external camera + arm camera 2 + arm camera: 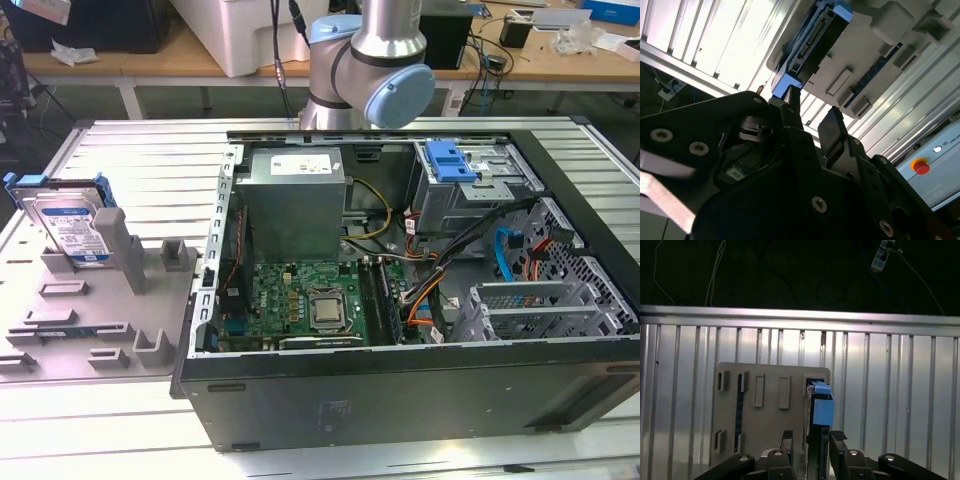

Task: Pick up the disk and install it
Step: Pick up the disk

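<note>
**Inspector:** Start at the near edge of the table (pixel 110 445).

**Assistant:** An open computer case (pixel 400 405) lies on its side, taking up most of the slatted top. Its motherboard (pixel 300 295) faces up. A grey drive cage with a blue handle (pixel 455 160) sits in the far corner of the case, on the exterior view's right.

**Inspector:** Beside the case?

**Assistant:** A grey fixture plate (pixel 100 325) lies flat against the table's edge on the exterior view's left, just beside the case wall.

**Inspector:** Location of the disk?

**Assistant:** The disk (pixel 70 225) stands on edge in a slot at the far corner of that plate, label towards the exterior camera. It has a blue rail around it and is outside the case.

**Inspector:** Gripper condition?

**Assistant:** Released. In both wrist views the gripper (pixel 812 437) (pixel 812 112) has its black fingers (pixel 787 437) spread and clasps nothing. The disk (pixel 820 405) (pixel 815 35) is seen edge-on beyond them, in line with the gap.

**Inspector:** Far edge?

**Assistant:** The arm (pixel 375 70) rises behind the case.
</note>
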{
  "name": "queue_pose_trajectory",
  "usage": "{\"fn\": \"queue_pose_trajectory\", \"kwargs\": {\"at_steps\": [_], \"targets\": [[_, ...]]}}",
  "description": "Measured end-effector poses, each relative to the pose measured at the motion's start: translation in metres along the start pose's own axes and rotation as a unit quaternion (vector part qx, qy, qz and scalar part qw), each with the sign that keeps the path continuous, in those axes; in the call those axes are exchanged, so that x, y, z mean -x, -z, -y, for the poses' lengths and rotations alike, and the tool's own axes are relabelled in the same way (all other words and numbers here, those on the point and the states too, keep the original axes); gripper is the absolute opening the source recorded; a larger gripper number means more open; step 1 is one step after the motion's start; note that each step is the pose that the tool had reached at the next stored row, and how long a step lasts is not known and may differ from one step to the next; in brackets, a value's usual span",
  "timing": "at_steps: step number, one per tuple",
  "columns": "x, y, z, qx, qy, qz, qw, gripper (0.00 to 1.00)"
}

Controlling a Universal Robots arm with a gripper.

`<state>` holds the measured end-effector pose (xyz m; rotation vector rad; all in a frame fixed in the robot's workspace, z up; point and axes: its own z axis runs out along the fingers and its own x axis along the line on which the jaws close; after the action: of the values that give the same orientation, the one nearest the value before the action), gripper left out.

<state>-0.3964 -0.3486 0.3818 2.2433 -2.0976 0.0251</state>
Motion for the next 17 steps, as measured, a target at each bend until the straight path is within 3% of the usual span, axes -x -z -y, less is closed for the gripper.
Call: {"fn": "queue_pose_trajectory", "kwargs": {"at_steps": [2,6,17], "targets": [[0.0023,-0.0005,-0.0004,-0.0009,0.006,-0.0004,1.0000,0.42],[0.0070,-0.0018,-0.0109,-0.0093,0.006,-0.0009,0.9999,0.42],[0.0076,-0.0095,-0.0123,-0.0199,0.005,-0.0017,0.9998,0.42]]}}
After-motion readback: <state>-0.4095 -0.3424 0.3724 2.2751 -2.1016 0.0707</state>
